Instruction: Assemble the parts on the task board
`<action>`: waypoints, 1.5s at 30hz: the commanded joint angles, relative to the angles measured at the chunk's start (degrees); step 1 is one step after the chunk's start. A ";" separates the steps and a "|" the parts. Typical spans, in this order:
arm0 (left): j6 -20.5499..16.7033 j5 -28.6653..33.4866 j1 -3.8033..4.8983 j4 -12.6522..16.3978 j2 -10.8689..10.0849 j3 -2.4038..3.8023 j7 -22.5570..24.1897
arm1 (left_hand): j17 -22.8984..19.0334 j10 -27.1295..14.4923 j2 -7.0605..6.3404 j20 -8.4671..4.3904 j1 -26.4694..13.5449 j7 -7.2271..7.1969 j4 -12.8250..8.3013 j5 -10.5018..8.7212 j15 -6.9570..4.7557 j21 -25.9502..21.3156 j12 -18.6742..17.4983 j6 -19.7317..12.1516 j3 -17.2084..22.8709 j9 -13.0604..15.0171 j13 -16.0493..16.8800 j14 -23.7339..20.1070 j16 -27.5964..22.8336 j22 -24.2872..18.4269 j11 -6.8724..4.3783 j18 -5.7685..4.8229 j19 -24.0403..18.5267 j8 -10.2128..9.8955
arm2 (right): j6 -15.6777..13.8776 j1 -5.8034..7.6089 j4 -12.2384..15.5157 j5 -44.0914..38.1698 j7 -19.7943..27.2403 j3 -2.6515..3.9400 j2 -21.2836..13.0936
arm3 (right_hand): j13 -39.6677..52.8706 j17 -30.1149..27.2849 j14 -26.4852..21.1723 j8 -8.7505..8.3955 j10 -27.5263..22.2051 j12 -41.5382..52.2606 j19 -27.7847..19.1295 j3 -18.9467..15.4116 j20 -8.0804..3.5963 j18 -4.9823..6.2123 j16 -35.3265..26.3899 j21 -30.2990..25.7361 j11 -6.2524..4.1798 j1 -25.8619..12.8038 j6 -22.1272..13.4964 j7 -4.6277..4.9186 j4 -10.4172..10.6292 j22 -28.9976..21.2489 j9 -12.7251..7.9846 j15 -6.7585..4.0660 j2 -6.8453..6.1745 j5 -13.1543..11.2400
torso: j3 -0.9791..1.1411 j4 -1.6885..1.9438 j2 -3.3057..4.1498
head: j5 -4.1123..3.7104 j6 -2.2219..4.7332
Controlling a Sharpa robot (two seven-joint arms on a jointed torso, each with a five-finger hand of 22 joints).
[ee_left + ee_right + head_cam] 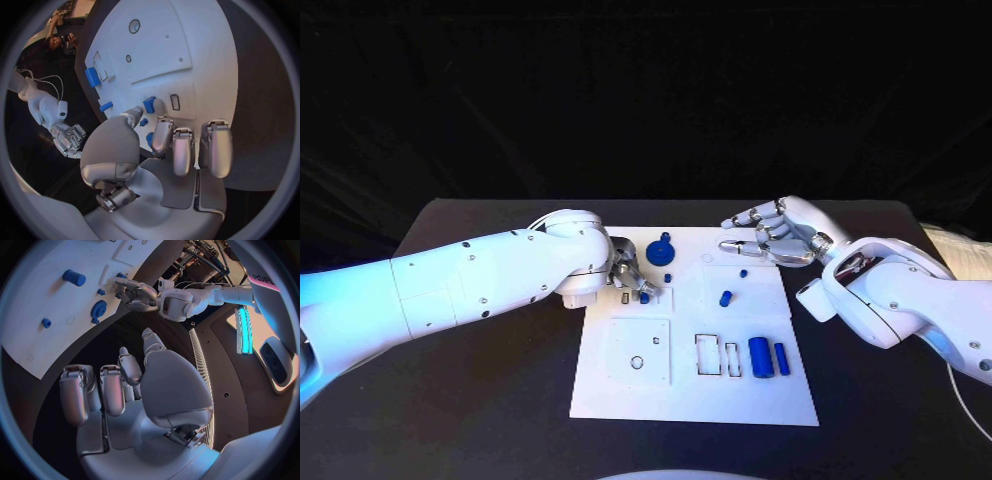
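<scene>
Reaching with left hand (pixel 629 277) over task board (pixel 692 400), fingers apart, empty.
Small blue peg (pixel 149 104) just beyond fingertips (pixel 164 121); right hand (pixel 769 232) farther off, fingers curled, empty.

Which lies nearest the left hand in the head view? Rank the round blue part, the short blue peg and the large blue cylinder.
1. Round blue part, far side, just beyond the left hand.
2. Short blue peg, centre.
3. Large blue cylinder, near right.

no readable txt, labels or nos.
</scene>
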 commanded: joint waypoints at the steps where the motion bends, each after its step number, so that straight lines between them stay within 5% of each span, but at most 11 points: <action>1: 1.22 -0.62 -0.56 0.45 -0.31 -0.29 -3.07 | 15.07 0.32 0.22 -0.41 -1.22 -0.01 0.06 -0.38 -0.40 0.37 0.32 0.35 -3.40 0.16 0.15 5.95 0.18 9.90 -0.10 -0.84 2.79 0.20 | 0.56 -0.07 0.06 -0.56 0.17 0.00 0.00 | -0.07 4.17 3.60 0.13 -0.30 -0.15 -0.40 -0.42 -0.16 1.09 -0.42 -0.27 -0.27 -0.09 0.34 -0.06 -0.02 5.97 0.09 -0.17 0.49 0.39 | -0.03 0.01 0.00 | -0.02 0.01; 7: -0.39 -0.69 -0.55 1.64 -1.42 -0.03 -2.85 | 15.07 0.45 1.37 -0.50 -1.96 -0.05 0.20 -0.67 -0.44 0.43 0.46 0.38 -7.33 0.37 0.33 5.95 0.18 10.06 -0.21 -0.87 2.88 0.31 | 0.52 -0.12 -0.02 -0.56 0.20 -0.01 -0.02 | -0.15 4.08 3.58 0.13 -0.35 -0.27 -0.47 -0.48 -0.16 1.11 -0.48 -0.32 -0.27 -0.14 0.34 -0.06 0.02 5.88 0.09 -0.16 0.50 0.40 | -0.03 0.02 -0.02 | -0.11 0.03; 16: -3.11 1.51 -0.10 3.87 -3.22 2.01 -1.95 | 15.07 0.09 2.37 -0.54 -1.46 0.03 0.15 -0.57 -0.47 -0.09 -0.14 0.02 -9.56 0.45 -0.30 5.95 0.18 9.43 -0.17 -0.68 2.48 0.19 | 0.49 -0.26 -0.45 -0.49 0.25 -0.01 0.06 | -0.15 4.08 3.58 0.13 -0.35 -0.27 -0.47 -0.48 -0.16 1.11 -0.48 -0.32 -0.27 -0.14 0.34 -0.06 0.02 5.88 0.09 -0.16 0.50 0.40 | -0.01 0.00 0.00 | -0.13 0.38; 20: -2.63 3.08 1.27 4.34 -4.18 3.22 -1.93 | 15.07 -0.80 2.94 -0.47 -0.16 0.38 0.13 -0.44 -0.36 -0.95 -1.20 -1.10 -11.52 0.39 -1.38 5.95 0.18 8.41 0.11 -0.39 1.82 -0.33 | 0.50 -0.43 -0.69 -0.45 0.26 -0.02 0.17 | -0.15 4.08 3.58 0.13 -0.35 -0.27 -0.47 -0.48 -0.16 1.11 -0.48 -0.32 -0.27 -0.14 0.34 -0.06 0.02 5.88 0.09 -0.16 0.50 0.40 | 0.05 -0.08 0.00 | -0.01 0.53; 25: 2.99 4.50 4.22 1.58 -4.41 3.79 -2.70 | 15.07 -4.27 3.89 0.22 2.96 1.96 0.16 -0.92 0.57 -3.91 -5.55 -4.77 -14.08 -1.04 -5.93 5.95 0.18 4.94 1.39 0.54 -0.50 -3.06 | 0.51 -0.56 -0.88 -0.44 0.18 -0.03 0.32 | -0.14 4.05 3.57 0.13 -0.35 -0.24 -0.50 -0.55 -0.17 1.12 -0.51 -0.35 -0.27 -0.20 0.34 -0.06 0.07 5.84 0.09 -0.16 0.51 0.42 | 0.17 0.02 0.01 | 0.01 0.79; 32: 6.59 4.28 6.13 -5.47 -1.87 3.86 -2.93 | 15.07 -4.62 5.22 0.89 4.91 2.74 0.12 -1.12 1.18 -4.05 -5.66 -5.55 -16.28 -2.90 -6.26 5.95 0.18 5.03 2.10 0.54 -0.43 -4.94 | 0.50 -0.60 -0.97 -0.46 0.08 -0.03 0.46 | -0.14 4.02 3.57 0.12 -0.35 -0.24 -0.52 -0.60 -0.17 1.13 -0.53 -0.36 -0.27 -0.22 0.34 -0.06 0.10 5.81 0.09 -0.16 0.51 0.43 | 0.01 0.00 0.04 | -0.03 0.93; 45: 8.76 -0.19 6.17 -14.54 3.84 1.96 -1.35 | 15.07 -4.37 6.45 1.11 7.22 2.82 0.05 -0.87 1.32 -3.56 -5.16 -4.90 -17.39 -4.09 -5.95 5.95 0.18 5.77 2.20 0.37 0.09 -5.59 | 0.55 -0.61 -0.96 -0.47 0.07 -0.04 0.56 | -0.14 4.04 3.57 0.12 -0.35 -0.22 -0.51 -0.63 -0.17 1.13 -0.53 -0.36 -0.28 -0.12 0.34 -0.07 0.04 5.82 0.10 -0.17 0.51 0.47 | -0.01 0.00 0.08 | 0.23 0.86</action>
